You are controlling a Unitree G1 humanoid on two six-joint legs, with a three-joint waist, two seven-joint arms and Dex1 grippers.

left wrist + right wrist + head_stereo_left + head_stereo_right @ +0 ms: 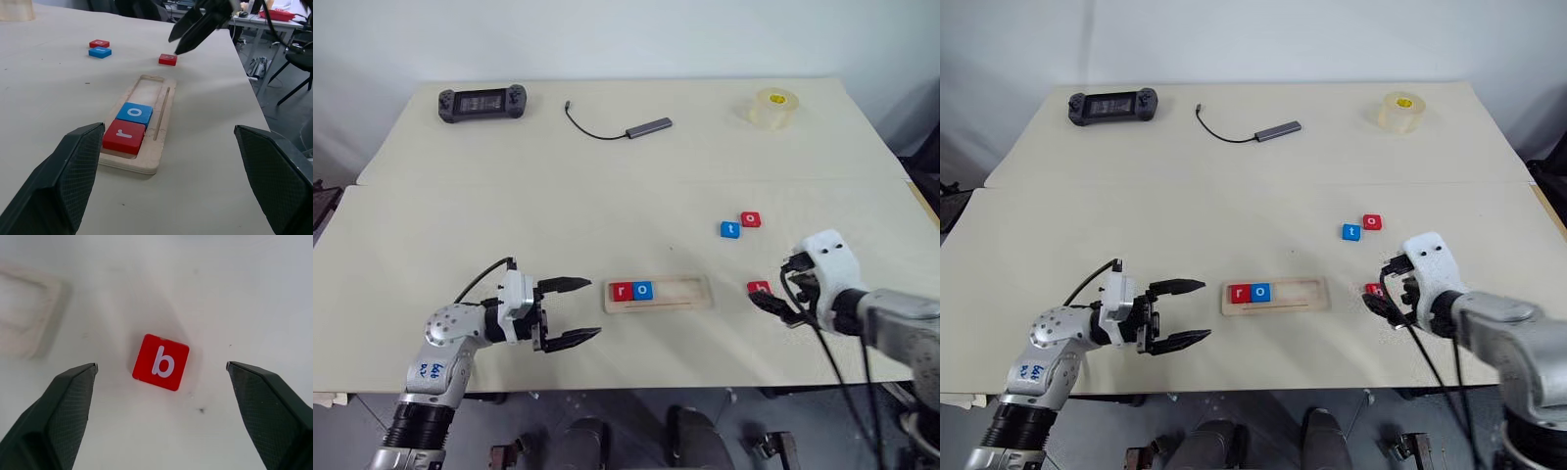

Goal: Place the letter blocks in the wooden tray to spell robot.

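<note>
On the cream table [607, 196], the pale wooden oblong tray [690, 293] near the front edge holds a red r block [623, 291] and a blue o block [643, 290] at its left end, while both the left gripper [570, 311] and the right gripper [161, 382], which hangs over the loose red b block [161, 362], hold their jaws wide open and empty.

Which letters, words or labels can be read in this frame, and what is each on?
"r": red block in the wooden tray.
"o": blue block beside it.
"b": red block on the table.
"t": blue block.
"o": red block.
Left arm sticker: unreadable.
</note>
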